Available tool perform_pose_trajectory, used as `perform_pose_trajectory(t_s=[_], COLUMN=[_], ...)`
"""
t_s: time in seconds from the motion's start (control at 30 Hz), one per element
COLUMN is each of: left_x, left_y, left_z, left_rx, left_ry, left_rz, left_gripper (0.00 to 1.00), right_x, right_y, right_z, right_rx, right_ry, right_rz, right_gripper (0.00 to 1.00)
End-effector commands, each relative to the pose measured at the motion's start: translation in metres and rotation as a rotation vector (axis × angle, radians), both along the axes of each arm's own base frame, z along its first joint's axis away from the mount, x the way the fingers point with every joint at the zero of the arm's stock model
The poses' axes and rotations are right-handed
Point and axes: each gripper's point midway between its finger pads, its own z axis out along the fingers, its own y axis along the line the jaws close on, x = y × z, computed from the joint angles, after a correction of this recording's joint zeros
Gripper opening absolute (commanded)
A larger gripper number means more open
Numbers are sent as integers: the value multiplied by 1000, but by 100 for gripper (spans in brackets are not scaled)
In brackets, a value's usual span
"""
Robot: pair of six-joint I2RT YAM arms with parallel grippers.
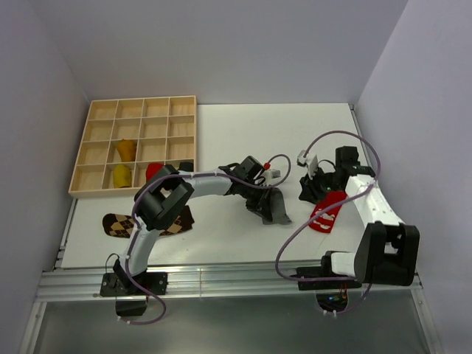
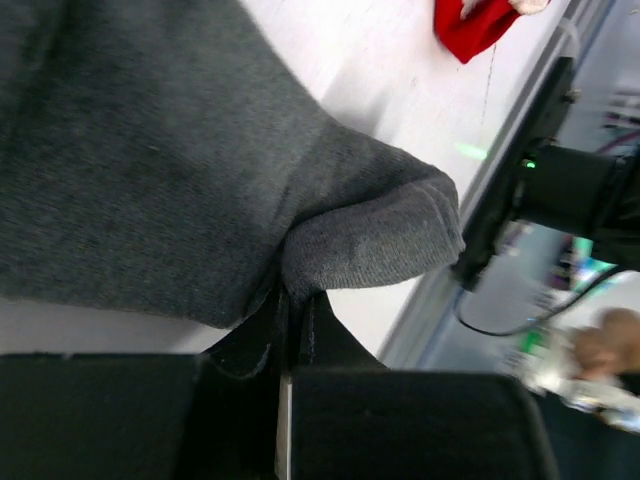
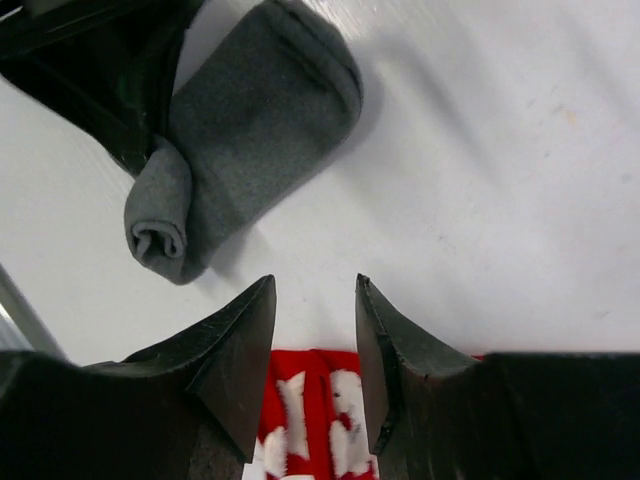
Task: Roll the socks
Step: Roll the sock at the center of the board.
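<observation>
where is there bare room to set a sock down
The far white table, between the wooden compartment tray and the right wall, is bare. So is the near strip between the brown argyle sock and the red white-marked sock. Crowded around the plain grey sock.

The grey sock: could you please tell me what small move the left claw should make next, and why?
Probably the left claw should roll its pinched end further along the grey sock: it is shut on a curled end, while most of the sock lies flat. The right claw stands open above the red sock.
</observation>
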Motion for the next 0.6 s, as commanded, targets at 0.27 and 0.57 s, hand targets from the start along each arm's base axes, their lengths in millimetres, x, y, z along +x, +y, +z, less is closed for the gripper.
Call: perform_pose_trajectory(t_s=[0.27,0.57], left_x=[4,11], left_y=[24,23], left_z=[-17,-25], left_rx=[160,181], left_ry=[392,416], left_rz=[101,120], left_gripper=[0,0], right_x=[-51,-60], right_y=[49,70], right_z=[7,-14], right_rx=[-89,-188], right_ry=[-366,-490], right_rz=[396,526], right_gripper=[58,64])
